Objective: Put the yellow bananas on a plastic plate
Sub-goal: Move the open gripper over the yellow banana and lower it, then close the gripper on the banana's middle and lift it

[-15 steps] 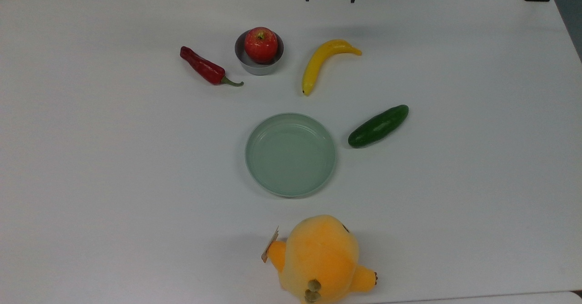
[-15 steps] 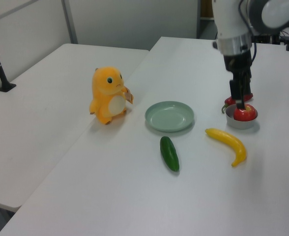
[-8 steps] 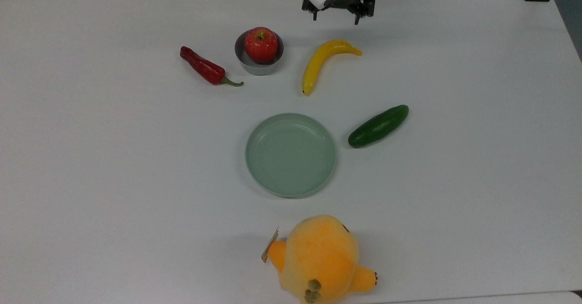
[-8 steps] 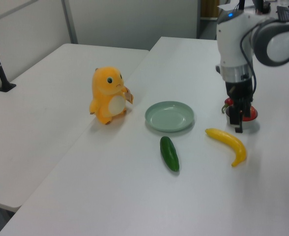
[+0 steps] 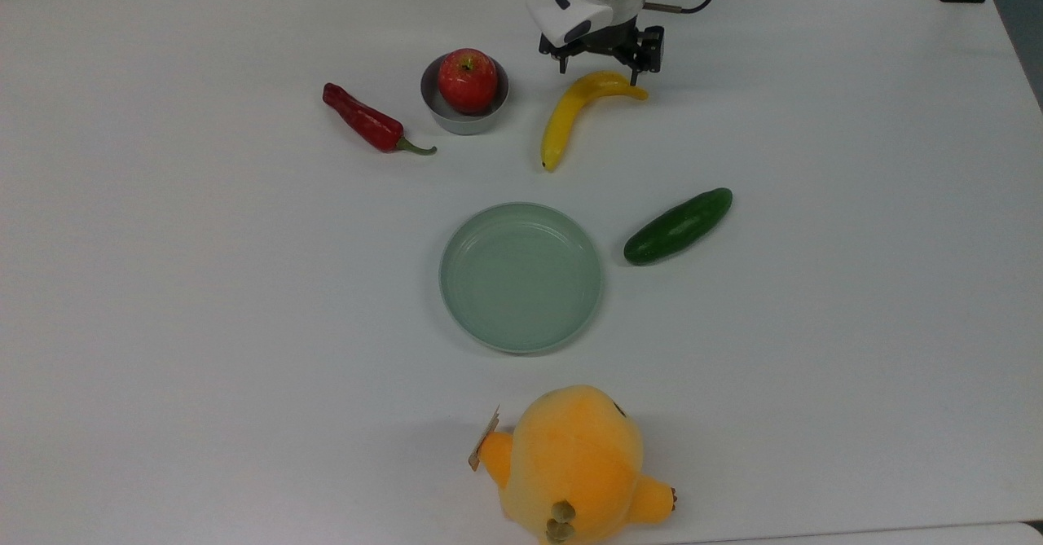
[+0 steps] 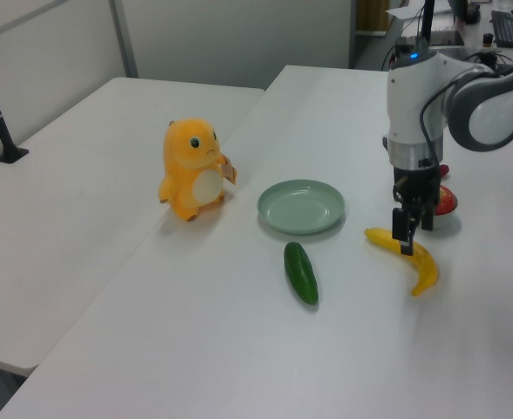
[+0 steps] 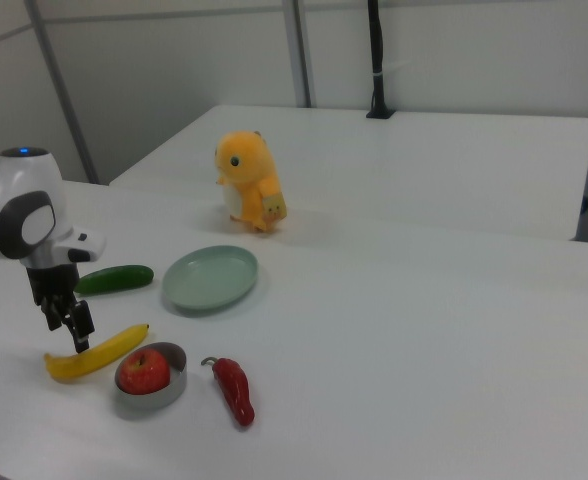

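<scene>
I see the gripper at the top centre of the top view, fingers spread and pointing down, straddling the stem end of the banana. Nothing is pinched; whether the fingertips touch the fruit I can't tell. In the left view the gripper hangs at the right of the frame over the banana, one finger crossing in front of the yellow body. In the right view the gripper sits at the left edge just above the banana.

The banana lies flat on the white surface, not on the plate. In the top view it curves from the stem near the gripper down-left to its dark tip, which points toward the plate but stays well apart from it. The plate, pale green and round, sits mid-frame with nothing in it.

Other stuff in the top view: a red apple in a small grey bowl just left of the banana, a red chili pepper further left, a dark green cucumber just right of the plate, not touching it. An orange plush toy stands at the bottom centre, below the plate.

In the left view the plush toy is left of the plate, cucumber below it.
</scene>
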Motion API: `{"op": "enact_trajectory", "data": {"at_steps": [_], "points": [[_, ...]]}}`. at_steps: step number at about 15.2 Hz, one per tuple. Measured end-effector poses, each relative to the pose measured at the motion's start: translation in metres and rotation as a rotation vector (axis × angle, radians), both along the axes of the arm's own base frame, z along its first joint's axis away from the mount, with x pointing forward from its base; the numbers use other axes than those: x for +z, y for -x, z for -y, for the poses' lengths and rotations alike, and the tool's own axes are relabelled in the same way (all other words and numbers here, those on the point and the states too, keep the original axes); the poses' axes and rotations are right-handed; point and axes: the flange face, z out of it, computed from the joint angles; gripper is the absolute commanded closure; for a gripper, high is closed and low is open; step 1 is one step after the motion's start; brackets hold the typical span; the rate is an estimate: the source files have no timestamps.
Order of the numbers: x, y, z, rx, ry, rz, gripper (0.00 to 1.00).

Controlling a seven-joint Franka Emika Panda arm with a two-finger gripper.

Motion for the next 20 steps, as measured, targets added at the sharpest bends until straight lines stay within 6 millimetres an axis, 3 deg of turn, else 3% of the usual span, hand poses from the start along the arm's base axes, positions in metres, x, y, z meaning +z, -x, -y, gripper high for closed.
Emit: {"op": "enact_trajectory", "data": {"at_steps": [8, 14, 17, 20], "points": [[-0.022, 0.005, 0.007, -0.031, 0.004, -0.006, 0.03], [-0.031, 0.004, 0.011, -0.087, 0.013, -0.028, 0.26], [-0.033, 0.004, 0.011, -0.091, 0.014, -0.032, 0.44], [-0.033, 0.004, 0.011, -0.092, 0.014, -0.032, 0.70]]}}
